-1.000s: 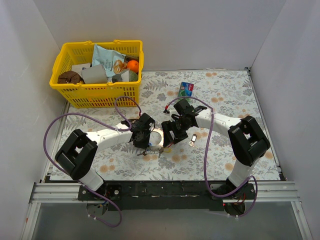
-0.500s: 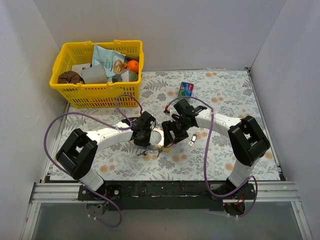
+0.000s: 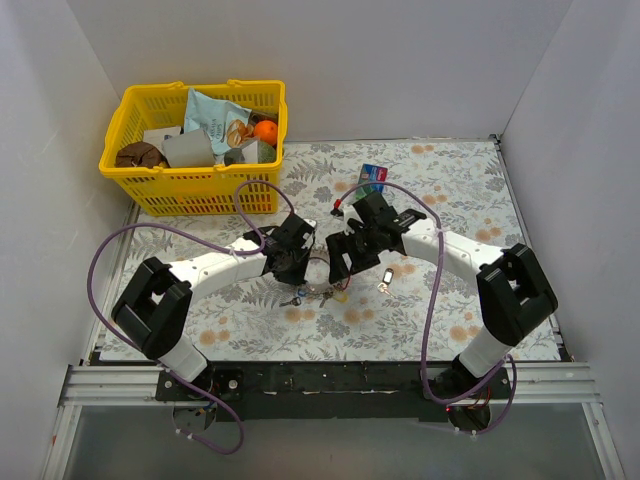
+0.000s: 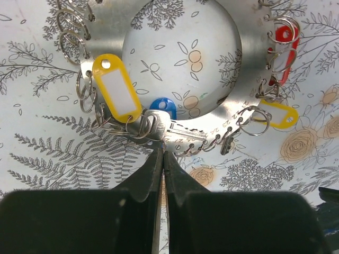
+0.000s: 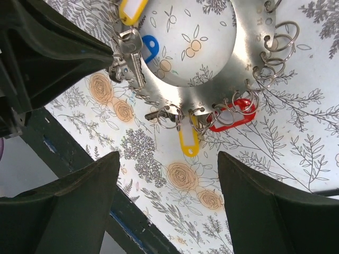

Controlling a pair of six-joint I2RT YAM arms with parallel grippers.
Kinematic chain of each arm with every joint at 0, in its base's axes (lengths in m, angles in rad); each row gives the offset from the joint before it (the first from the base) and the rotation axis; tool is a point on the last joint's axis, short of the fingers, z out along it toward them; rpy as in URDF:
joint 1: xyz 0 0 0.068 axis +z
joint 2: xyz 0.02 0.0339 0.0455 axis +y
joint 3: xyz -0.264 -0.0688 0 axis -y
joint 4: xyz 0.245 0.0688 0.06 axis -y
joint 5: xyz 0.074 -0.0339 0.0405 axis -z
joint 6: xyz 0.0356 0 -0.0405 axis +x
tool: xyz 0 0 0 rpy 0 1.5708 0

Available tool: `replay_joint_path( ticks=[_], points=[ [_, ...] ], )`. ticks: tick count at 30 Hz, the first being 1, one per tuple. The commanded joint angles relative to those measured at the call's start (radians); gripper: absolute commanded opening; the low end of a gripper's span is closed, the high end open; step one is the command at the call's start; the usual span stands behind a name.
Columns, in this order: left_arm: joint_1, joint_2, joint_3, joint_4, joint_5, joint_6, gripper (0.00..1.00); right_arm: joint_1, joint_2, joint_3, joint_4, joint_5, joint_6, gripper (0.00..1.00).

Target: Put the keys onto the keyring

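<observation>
Your top cam sits high behind the bases, looking down on the whole counter (image 3: 455,180). Both wrist cams look close past their own jaws, from opposite sides. They share the keyring (image 4: 251,69).

no readable text, labels or numbers

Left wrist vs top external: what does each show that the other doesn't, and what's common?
Left wrist only: the small split rings along the rim of the keyring, the red tag, and the left gripper pinched shut on that rim. Top external only: the yellow basket, the right arm, and a loose whitish-tagged key lying on the table. Both: the left gripper and the floral table.
</observation>
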Motion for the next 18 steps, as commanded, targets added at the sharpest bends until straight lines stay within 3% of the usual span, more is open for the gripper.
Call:
replay_joint_path(
  ticks=[1, 9, 18],
  points=[
    [-0.004, -0.031, 0.027, 0.033, 0.069, 0.061, 0.0, 0.002, -0.06, 0.004, 0.044, 0.012, -0.035, 0.82],
    [-0.004, -0.022, 0.015, 0.09, 0.211, 0.121, 0.0, 0.002, -0.137, -0.045, 0.116, -0.004, -0.076, 0.83],
    [-0.004, 0.035, 0.015, 0.098, 0.201, 0.121, 0.0, 0.002, -0.168, -0.111, 0.209, -0.061, -0.065, 0.84]
  ],
)
